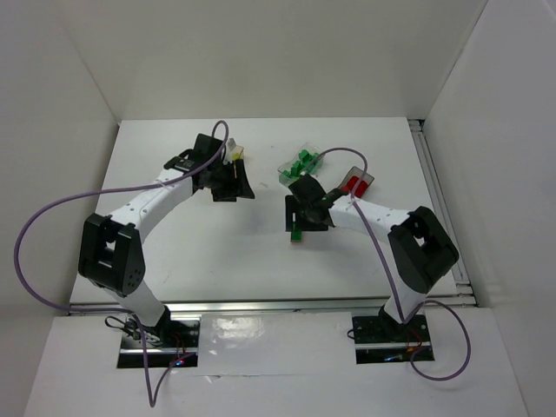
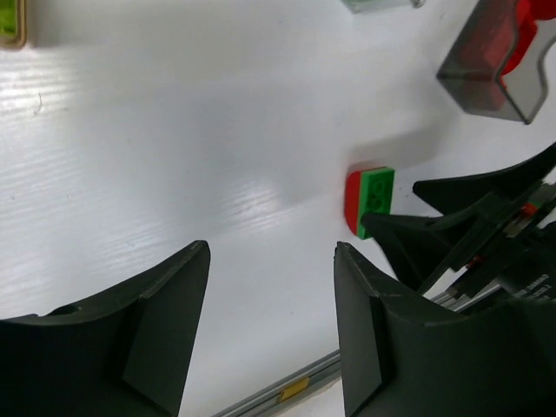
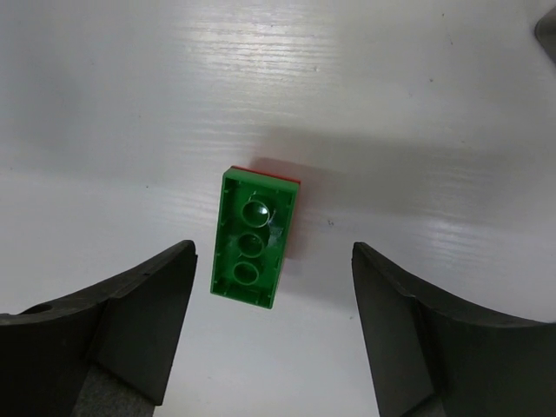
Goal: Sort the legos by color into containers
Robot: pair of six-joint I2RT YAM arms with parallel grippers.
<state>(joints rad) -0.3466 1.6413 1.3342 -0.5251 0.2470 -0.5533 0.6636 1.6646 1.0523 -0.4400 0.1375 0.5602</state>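
A dark green brick [image 3: 252, 239] lies studs-down on a red brick on the table; it also shows in the top view [image 1: 296, 233] and the left wrist view [image 2: 375, 195]. My right gripper [image 3: 274, 252] is open, its fingers either side of this stack and apart from it, just above it in the top view [image 1: 306, 226]. My left gripper [image 2: 271, 252] is open and empty over bare table, beside the amber tub [image 1: 236, 155] holding a lime brick. The clear tub [image 1: 302, 163] holds green bricks. The smoky grey tub [image 1: 357, 184] holds red bricks.
The three tubs stand in a row across the back part of the white table [image 1: 217, 252]. White walls enclose the back and sides. A metal rail [image 1: 261, 304] runs along the near edge. In the left wrist view the grey tub [image 2: 486, 65] is at upper right.
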